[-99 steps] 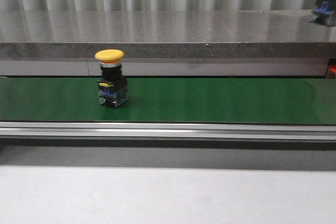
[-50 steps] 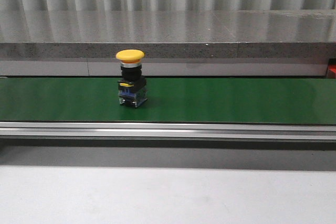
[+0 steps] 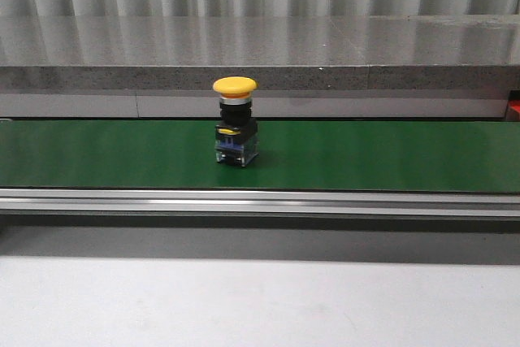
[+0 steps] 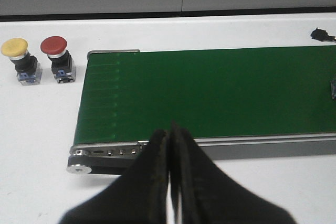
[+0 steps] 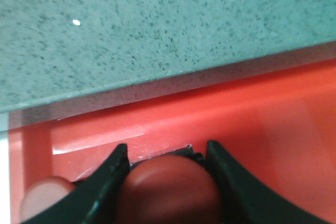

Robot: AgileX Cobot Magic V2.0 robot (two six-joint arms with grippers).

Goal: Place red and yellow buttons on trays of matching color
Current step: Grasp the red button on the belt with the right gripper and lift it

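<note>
The red button sits clamped between my right gripper fingers, held well above the floor of the red tray; a second red cap lies in the tray beside my finger. My left gripper is pressed together on nothing, hanging over the near edge of the green conveyor belt. Beyond the belt's end stand a yellow button and another red button. One more yellow-capped button stands upright on the belt.
</note>
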